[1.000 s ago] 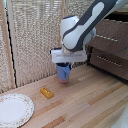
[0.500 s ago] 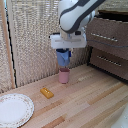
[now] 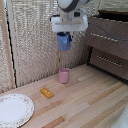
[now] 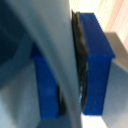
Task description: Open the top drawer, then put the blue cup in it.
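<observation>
The blue cup [image 3: 64, 42] hangs high in the air, with my gripper [image 3: 64, 34] shut on its rim from above. It is straight over the pink cup [image 3: 64, 75], well clear of the table. The dresser's top drawer [image 3: 106, 36], dark brown with a thin silver bar handle, lies toward the exterior view's right at about the cup's height. Its front seems to stand a little forward of the drawer below. In the wrist view, blue fingers [image 4: 96, 60] press on the cup's blurred wall [image 4: 67, 60].
A lower drawer [image 3: 111, 61] sits under the top one. A small yellow block [image 3: 47, 92] and a white plate [image 3: 14, 109] lie on the wooden table [image 3: 90, 105] at the exterior view's left. A woven blind forms the back wall.
My gripper has risen steadily with the blue cup, from just above the pink cup to high over it. Pink cup, block and plate have stayed put.
</observation>
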Controlling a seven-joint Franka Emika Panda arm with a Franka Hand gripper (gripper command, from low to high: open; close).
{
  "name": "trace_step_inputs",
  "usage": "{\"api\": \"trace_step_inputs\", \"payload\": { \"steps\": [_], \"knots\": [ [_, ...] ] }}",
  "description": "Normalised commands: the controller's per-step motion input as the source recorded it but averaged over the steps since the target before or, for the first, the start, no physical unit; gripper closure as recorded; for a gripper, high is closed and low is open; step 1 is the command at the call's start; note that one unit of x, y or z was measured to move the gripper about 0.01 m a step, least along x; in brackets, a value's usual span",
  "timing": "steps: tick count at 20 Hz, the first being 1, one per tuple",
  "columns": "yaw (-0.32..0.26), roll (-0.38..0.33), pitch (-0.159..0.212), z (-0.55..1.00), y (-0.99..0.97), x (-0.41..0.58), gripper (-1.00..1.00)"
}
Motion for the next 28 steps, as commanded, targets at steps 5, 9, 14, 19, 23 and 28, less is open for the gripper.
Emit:
{"api": "trace_step_inputs", "payload": {
  "steps": [5, 9, 14, 19, 23, 28],
  "knots": [
    [-0.137, 0.041, 0.039, 1.0, -0.67, 0.138, 1.0],
    [-0.13, 0.047, 0.021, 1.0, -0.67, 0.144, 1.0],
    [-0.096, 0.072, 0.0, 0.97, -0.71, 0.165, 1.0],
    [-0.098, 0.095, -0.006, 0.88, -0.69, 0.05, 1.0],
    [-0.08, 0.12, -0.01, 0.8, -0.71, 0.0, 1.0],
    [-0.05, 0.117, -0.001, 0.53, -0.81, -0.077, 1.0]
  ]
}}
